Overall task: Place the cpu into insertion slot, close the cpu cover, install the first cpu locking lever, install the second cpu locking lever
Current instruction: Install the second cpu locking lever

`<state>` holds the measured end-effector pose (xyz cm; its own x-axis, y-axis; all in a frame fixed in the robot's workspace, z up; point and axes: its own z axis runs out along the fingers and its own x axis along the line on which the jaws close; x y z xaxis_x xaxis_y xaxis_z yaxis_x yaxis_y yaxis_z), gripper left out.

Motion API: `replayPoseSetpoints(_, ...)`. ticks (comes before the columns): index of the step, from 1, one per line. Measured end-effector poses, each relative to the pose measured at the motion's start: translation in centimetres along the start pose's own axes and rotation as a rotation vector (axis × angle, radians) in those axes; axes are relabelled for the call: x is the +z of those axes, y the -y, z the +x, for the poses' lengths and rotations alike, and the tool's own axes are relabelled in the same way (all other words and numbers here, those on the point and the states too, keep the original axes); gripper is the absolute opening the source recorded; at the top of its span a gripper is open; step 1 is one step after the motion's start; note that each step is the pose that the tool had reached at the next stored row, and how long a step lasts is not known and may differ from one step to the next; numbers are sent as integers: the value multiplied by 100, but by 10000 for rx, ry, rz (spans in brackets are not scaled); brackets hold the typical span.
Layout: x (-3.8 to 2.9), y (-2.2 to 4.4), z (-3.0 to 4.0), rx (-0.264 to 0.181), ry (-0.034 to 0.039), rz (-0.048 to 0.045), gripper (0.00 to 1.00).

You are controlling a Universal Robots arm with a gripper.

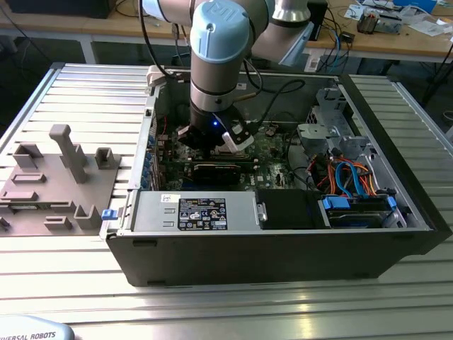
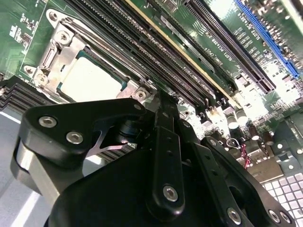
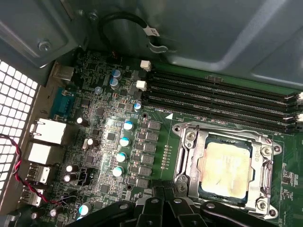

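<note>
Gripper (image 2: pixel 163 101) empty, fingers together, tip hovering just beside insertion slot (image 3: pixel 187 156) — cpu (image 3: pixel 226 169) seated in slot, cpu cover (image 3: pixel 265 172) down around it, on green motherboard (image 3: pixel 109 123).

The hand (image 3: pixel 163 201) hangs low inside the case (image 1: pixel 283 255), beside the socket (image 3: pixel 227 168). Memory slots (image 3: pixel 222 101) flank the socket; capacitors (image 3: pixel 124 142) stand on its other side.

A dull silvery metal top is shown by the cpu (image 3: pixel 224 169), framed by the shiny steel cpu cover (image 3: pixel 189 163); matt black plastic forms the gripper (image 2: pixel 161 156) links.
</note>
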<state>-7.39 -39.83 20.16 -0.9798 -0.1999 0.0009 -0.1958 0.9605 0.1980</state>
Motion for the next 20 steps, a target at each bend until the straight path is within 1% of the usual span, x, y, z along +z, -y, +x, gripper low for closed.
replayPoseSetpoints(4, -3, 11, -56, 3, -15, 7, 11)
replayPoseSetpoints(6, -6, 19, -98, 4, -26, 13, 11)
replayPoseSetpoints(8, -8, 29, -155, 7, -40, 65, 11)
replayPoseSetpoints(9, -8, 32, -190, 12, -57, 104, 11)
replayPoseSetpoints(11, -6, 26, -279, 20, -111, 225, 11)
replayPoseSetpoints(12, -5, 19, -303, 24, -130, 267, 11)
replayPoseSetpoints(13, -4, 5, -333, 31, -156, 335, 11)
replayPoseSetpoints(15, 0, -33, -365, 38, -177, 449, 11)
replayPoseSetpoints(17, -16, -57, -382, 37, -189, 531, 11)
replayPoseSetpoints(20, -69, -85, -405, 49, -230, 713, 11)
